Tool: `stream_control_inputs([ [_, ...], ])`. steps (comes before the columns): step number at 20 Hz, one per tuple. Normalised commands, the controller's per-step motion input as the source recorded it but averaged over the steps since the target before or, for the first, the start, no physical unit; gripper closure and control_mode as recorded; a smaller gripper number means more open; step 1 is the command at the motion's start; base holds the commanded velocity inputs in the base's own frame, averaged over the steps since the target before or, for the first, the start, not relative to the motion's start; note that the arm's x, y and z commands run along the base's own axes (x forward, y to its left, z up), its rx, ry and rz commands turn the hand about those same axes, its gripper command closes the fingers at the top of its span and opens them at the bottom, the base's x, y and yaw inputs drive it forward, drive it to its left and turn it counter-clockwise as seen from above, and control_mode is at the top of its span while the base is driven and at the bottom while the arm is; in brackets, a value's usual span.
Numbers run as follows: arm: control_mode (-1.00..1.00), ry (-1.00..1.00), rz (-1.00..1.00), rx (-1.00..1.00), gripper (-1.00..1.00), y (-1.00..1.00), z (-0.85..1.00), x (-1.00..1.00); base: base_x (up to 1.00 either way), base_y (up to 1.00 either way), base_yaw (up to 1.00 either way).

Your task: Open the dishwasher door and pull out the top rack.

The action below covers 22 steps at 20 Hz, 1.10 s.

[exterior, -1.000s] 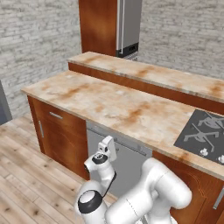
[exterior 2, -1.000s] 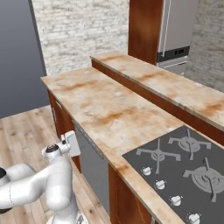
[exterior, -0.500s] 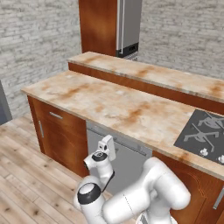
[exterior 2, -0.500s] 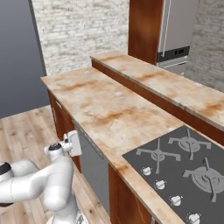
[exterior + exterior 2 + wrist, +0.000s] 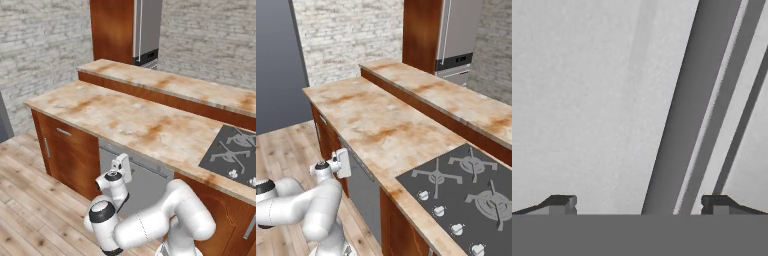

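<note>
The claw (image 5: 639, 202) is right up against the door (image 5: 145, 182) now, tips spread wide, with the bar handle (image 5: 684, 107) running straight between them. That's the whole reason for the pose: the hand (image 5: 121, 168) is turned on its side, just under the front edge of the tabletop (image 5: 130, 117), so the handle sits in the gap ready for a squeeze. Nothing is gripped yet, and the door stands shut beneath the tabletop, between the wooden cabinet (image 5: 67, 157) and the stove end. The rack must be behind it, out of sight. Compared with a second ago, the hand has crept a little closer to the door, and the spread hasn't changed.
</note>
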Motion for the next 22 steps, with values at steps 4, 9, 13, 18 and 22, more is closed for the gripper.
stream_control_inputs([
  [4,-1.0,-0.06,-0.01,-0.06,-1.0,0.0,-0.41,0.29,0.0,0.0,0.0],
  [9,-1.0,-0.08,-0.01,-0.07,-1.0,-0.01,-0.43,0.26,0.0,0.0,0.0],
  [13,-1.0,-0.05,-0.02,-0.07,-1.0,-0.07,-0.48,0.31,0.0,0.0,0.0],
  [18,-1.0,-0.03,-0.04,-0.08,1.0,-0.1,-0.49,0.4,0.0,0.0,0.0],
  [22,-1.0,-0.02,-0.04,-0.06,1.0,-0.13,-0.46,0.3,0.0,0.0,0.0],
])
